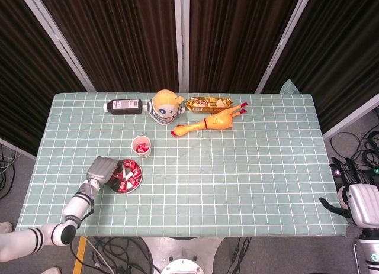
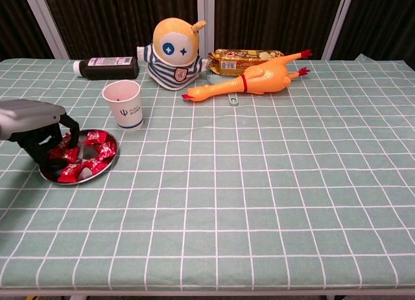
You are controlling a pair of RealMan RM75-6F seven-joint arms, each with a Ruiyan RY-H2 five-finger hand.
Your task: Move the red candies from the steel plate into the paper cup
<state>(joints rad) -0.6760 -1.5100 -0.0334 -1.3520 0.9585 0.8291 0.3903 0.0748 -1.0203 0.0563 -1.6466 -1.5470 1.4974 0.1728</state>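
Observation:
The steel plate [image 1: 140, 180] [image 2: 83, 180] lies near the table's front left with several red candies [image 1: 128, 174] [image 2: 97, 151] in it. My left hand [image 1: 101, 170] [image 2: 37, 126] hangs over the plate's left side, dark fingers [image 2: 52, 148] curled down among the candies; whether one is pinched is hidden. The white paper cup [image 1: 141, 147] [image 2: 124, 104] stands upright just behind the plate, and the head view shows red candies inside. My right hand [image 1: 349, 188] hangs off the table's right edge, fingers apart and holding nothing.
Along the back of the table lie a dark bottle [image 1: 124, 106] [image 2: 107, 67], a yellow-headed doll [image 1: 164, 105] [image 2: 174, 47], a snack pack [image 1: 208, 102] [image 2: 246, 56] and a rubber chicken [image 1: 210, 121] [image 2: 259, 78]. Green checked cloth covers the table.

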